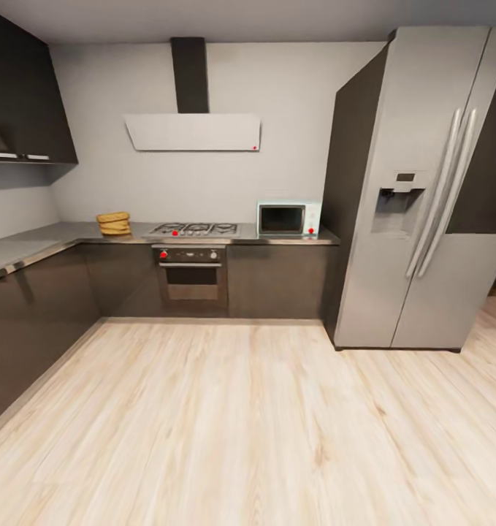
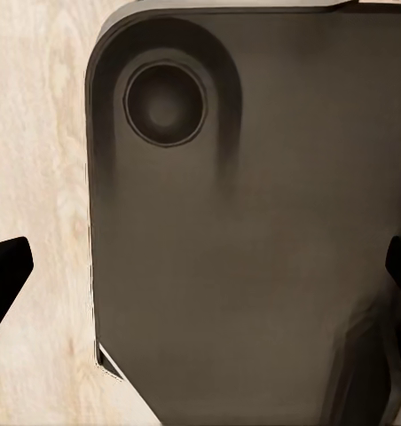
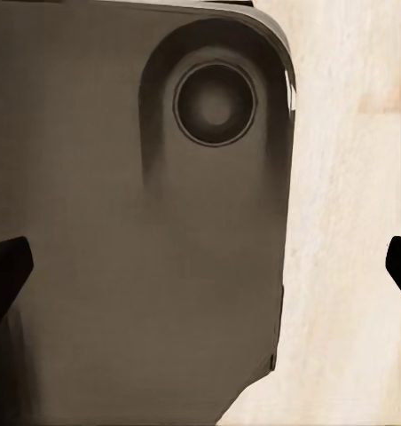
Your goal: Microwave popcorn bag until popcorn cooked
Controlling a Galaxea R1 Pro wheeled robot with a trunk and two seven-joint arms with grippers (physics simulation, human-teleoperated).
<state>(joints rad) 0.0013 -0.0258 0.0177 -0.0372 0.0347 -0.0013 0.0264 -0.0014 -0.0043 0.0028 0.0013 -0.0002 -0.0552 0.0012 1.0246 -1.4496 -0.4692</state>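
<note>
Left gripper [image 2: 200, 266] and right gripper [image 3: 200, 262] are held pointing down over the robot's dark base [image 2: 254, 248], dark fingertips [image 2: 5, 266] spread wide at the frame edges, nothing between them. Pale wood floor [image 1: 248, 424] is seen beside the base. Far ahead, well apart from both grippers, the popcorn bag [image 1: 114, 223] sits on the steel countertop [image 1: 28, 245], left of the gas hob [image 1: 193, 229]; the microwave [image 1: 288, 218] stands right of it, door closed, beside the refrigerator [image 1: 423, 190].

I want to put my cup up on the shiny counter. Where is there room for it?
Bare steel countertop runs along the left wall, up to the popcorn bag. A small free strip lies between the gas hob and the microwave. It is crowded from the microwave to the fridge.
</note>
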